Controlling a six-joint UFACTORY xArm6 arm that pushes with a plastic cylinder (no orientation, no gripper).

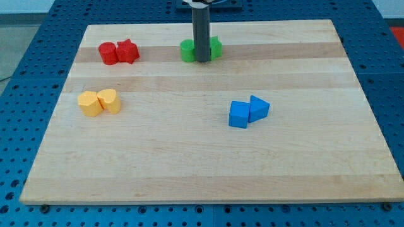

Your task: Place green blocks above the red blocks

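Two green blocks sit side by side near the view's top centre: one point(187, 50) left of the rod, the other point(216, 48) right of it, shapes partly hidden by the rod. My tip point(202, 61) stands just in front of them, at the gap between the two. Two red blocks touch each other at the view's top left: a rounded one point(108, 53) and a star-shaped one point(127, 50). The green pair lies to the right of the red pair, at about the same height in the view.
Two yellow blocks point(99, 101) touch at the view's left. A blue cube point(239, 115) and a blue triangular block point(259, 108) touch right of centre. The wooden board point(202, 176) lies on a blue perforated table.
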